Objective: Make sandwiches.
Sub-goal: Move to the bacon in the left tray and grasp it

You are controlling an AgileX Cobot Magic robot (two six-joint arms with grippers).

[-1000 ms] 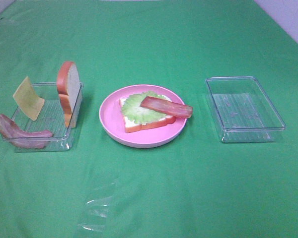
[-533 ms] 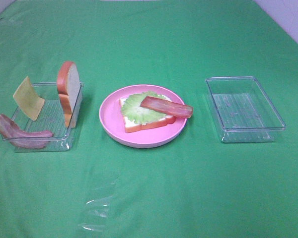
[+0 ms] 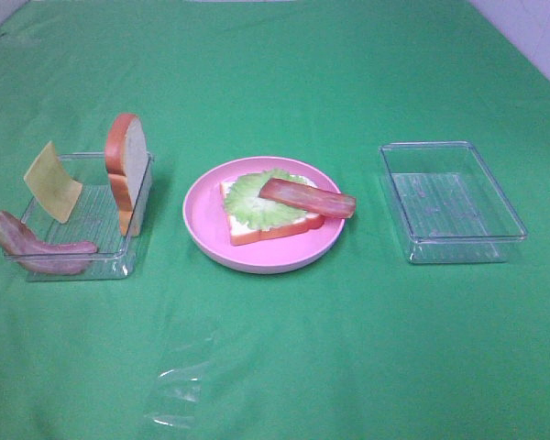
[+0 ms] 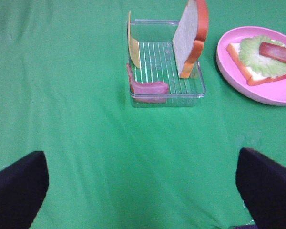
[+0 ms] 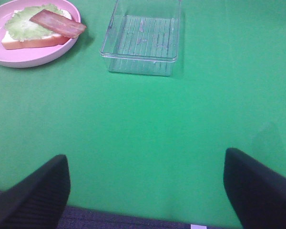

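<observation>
On the pink plate [image 3: 202,225] lies a bread slice [image 3: 261,229] topped with a lettuce leaf [image 3: 252,197] and one bacon strip [image 3: 307,198]. The left clear tray [image 3: 92,261] holds a second bread slice [image 3: 128,170] standing on edge, a yellow cheese square [image 3: 51,181] leaning upright, and another bacon strip [image 3: 37,246]. Neither arm shows in the high view. My left gripper [image 4: 143,191] is open over bare cloth, well short of the left tray [image 4: 167,98]. My right gripper [image 5: 145,191] is open too, near the table's front edge, apart from the plate [image 5: 33,57].
An empty clear tray [image 3: 454,246] sits right of the plate, also seen as the empty tray [image 5: 140,64] in the right wrist view. Green cloth covers the whole table. A crumpled clear film [image 3: 179,390] lies on the cloth near the front.
</observation>
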